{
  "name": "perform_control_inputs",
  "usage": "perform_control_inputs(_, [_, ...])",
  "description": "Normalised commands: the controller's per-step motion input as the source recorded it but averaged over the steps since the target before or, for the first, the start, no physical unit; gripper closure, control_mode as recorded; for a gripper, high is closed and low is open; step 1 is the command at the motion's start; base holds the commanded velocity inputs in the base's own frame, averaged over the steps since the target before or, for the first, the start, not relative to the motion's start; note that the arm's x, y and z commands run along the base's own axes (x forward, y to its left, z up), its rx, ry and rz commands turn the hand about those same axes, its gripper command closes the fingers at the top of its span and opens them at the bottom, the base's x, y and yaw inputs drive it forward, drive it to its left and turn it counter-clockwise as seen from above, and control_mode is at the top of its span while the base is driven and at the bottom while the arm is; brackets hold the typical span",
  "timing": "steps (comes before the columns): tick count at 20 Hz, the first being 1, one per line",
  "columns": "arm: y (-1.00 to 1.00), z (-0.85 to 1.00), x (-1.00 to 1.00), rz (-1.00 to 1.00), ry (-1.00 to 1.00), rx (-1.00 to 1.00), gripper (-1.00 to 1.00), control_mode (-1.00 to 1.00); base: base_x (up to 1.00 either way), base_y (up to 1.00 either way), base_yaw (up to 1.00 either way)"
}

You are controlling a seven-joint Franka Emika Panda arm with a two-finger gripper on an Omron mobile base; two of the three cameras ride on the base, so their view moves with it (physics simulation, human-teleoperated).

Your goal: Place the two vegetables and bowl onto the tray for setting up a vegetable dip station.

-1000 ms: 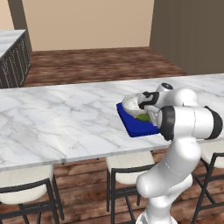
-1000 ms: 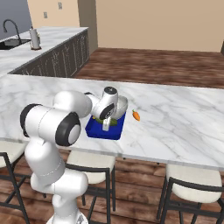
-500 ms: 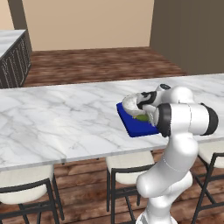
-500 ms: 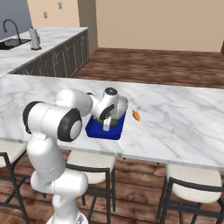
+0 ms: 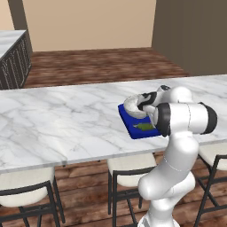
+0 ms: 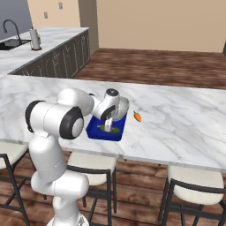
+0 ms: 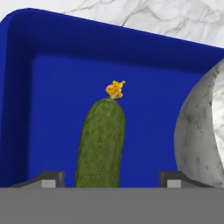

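Note:
The deep-blue tray (image 7: 52, 78) lies on the marble counter, also seen as the tray (image 5: 133, 131) and the tray (image 6: 95, 131). A dark green vegetable (image 7: 100, 140) with a yellow tip lies flat on its floor, also seen as the green piece (image 5: 144, 127). My gripper (image 7: 111, 180) hangs over the vegetable's near end, open, and each fingertip (image 7: 52, 179) stands clear of its sides. The speckled bowl (image 7: 201, 131) sits on the tray beside it, seen as the bowl (image 5: 134, 106) at the tray's far end. The orange vegetable (image 6: 137, 116) lies on the counter to the right of the tray.
The long marble counter (image 5: 57, 124) has bare room left of the tray. Stools (image 6: 194, 187) stand under its near edge. A second counter with a sink and paper towel roll (image 6: 34, 39) runs at the back left.
The green vegetable now rests lower, on the tray floor. The arm and the bowl have hardly moved.

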Motion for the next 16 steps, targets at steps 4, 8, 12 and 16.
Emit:
perform_control_inputs(4, [0.00,0.00,0.02,0.00,0.00,0.00,-1.00,-1.00,0.00,0.00,0.00])
perform_control_inputs(8, [-0.07,0.07,0.00,0.00,0.00,0.00,-1.00,-1.00,0.00,0.00,0.00])
perform_control_inputs(12, [-0.20,0.20,0.00,0.00,0.00,0.00,-1.00,-1.00,0.00,0.00,0.00])
perform_control_inputs(16, [-0.26,0.32,-0.01,0.00,0.02,0.00,-1.00,-1.00,0.00,0.00,0.00])
